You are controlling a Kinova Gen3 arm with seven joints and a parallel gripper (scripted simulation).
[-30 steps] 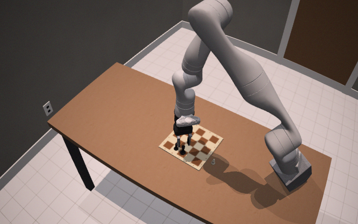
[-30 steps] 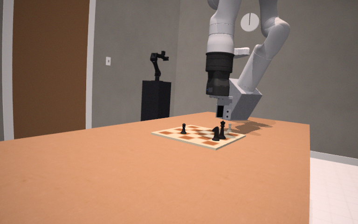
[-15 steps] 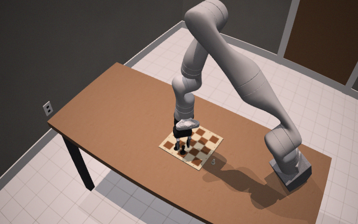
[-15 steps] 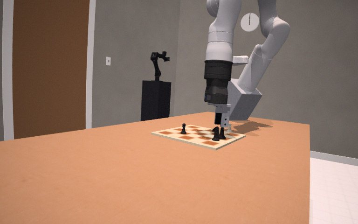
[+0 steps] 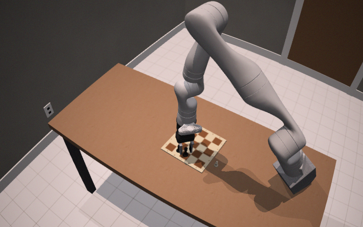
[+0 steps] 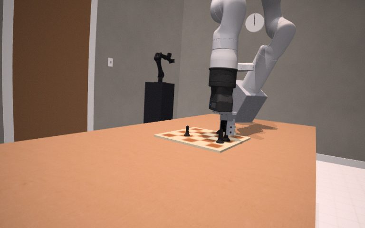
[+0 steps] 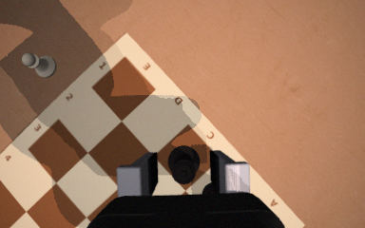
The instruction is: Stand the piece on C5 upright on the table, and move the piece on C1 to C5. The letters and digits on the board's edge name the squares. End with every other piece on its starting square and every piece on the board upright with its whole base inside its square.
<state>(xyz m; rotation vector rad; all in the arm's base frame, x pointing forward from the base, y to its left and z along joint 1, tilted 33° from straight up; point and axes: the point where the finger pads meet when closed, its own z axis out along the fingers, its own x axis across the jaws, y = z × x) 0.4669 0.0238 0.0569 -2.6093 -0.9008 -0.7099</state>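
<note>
Smooth, satiny pale plastic or painted metal, by its look, covers the arm (image 5: 230, 61) (image 6: 228, 29); the gripper (image 5: 186, 148) (image 6: 227, 127) (image 7: 183, 166) pairs a matt black body with grey, metal-looking fingers. The table (image 5: 107, 107) (image 6: 161, 182) (image 7: 304, 95) has a smooth matt wood look, while the grey block at four o'clock in the top view (image 5: 302, 181) looks rougher and stony. The black piece at six o'clock in the wrist view (image 5: 185, 152) (image 6: 226, 138) (image 7: 183, 163) looks smooth and dull

On the table (image 5: 107, 107) (image 6: 134, 188) (image 7: 295, 95), the board (image 5: 202, 170) (image 6: 188, 144) (image 7: 126, 42) is flanked by a standing pawn (image 5: 216, 163) (image 7: 45, 66); C1 is occupied by the tall piece (image 5: 185, 152) (image 6: 227, 138) (image 7: 183, 163), neighboured towards A by the knight (image 5: 177, 148) (image 6: 220, 136) (image 7: 209, 188).
</note>
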